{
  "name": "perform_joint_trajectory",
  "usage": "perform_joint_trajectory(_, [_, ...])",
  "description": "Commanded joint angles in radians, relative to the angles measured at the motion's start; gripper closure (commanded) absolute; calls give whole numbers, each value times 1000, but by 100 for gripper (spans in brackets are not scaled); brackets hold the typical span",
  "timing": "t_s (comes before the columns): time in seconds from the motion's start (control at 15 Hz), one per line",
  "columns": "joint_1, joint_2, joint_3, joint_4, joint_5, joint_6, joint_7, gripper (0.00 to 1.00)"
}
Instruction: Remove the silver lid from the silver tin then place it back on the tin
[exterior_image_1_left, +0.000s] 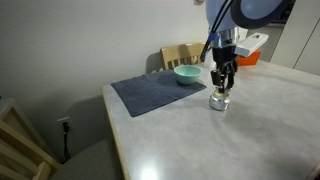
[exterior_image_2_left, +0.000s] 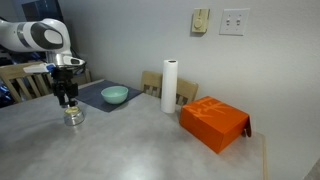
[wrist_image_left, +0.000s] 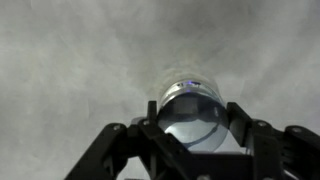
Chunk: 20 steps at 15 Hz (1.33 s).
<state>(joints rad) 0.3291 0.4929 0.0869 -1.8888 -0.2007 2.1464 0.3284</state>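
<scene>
The silver tin (exterior_image_1_left: 219, 102) (exterior_image_2_left: 73, 117) stands on the grey table beside the dark cloth. The silver lid (wrist_image_left: 192, 122) is held just above the tin (wrist_image_left: 185, 92) and shows as a shiny round face in the wrist view. Its knob is not visible. My gripper (exterior_image_1_left: 221, 88) (exterior_image_2_left: 68, 101) (wrist_image_left: 192, 128) points straight down over the tin. Its two black fingers press against the left and right sides of the lid's rim. The tin still rests on the table.
A teal bowl (exterior_image_1_left: 187, 74) (exterior_image_2_left: 114, 95) sits on a dark cloth (exterior_image_1_left: 150, 93) (exterior_image_2_left: 93, 97) next to the tin. A paper towel roll (exterior_image_2_left: 169, 86) and an orange box (exterior_image_2_left: 213, 123) stand farther along. A wooden chair (exterior_image_1_left: 180, 54) is behind the table.
</scene>
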Motion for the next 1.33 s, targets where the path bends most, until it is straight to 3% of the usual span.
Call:
perform_joint_trajectory(0.0, [-18,11,17,25,18,-48,-62,56])
perform_joint_trajectory(0.33, [-32,25,20,28,31,-49,-115,56])
perform_joint_trajectory(0.8, [-50,68,23,63,3,6,-285,56])
perform_joint_trajectory(1.27, [-86,97,62,71,69,43,-411,56])
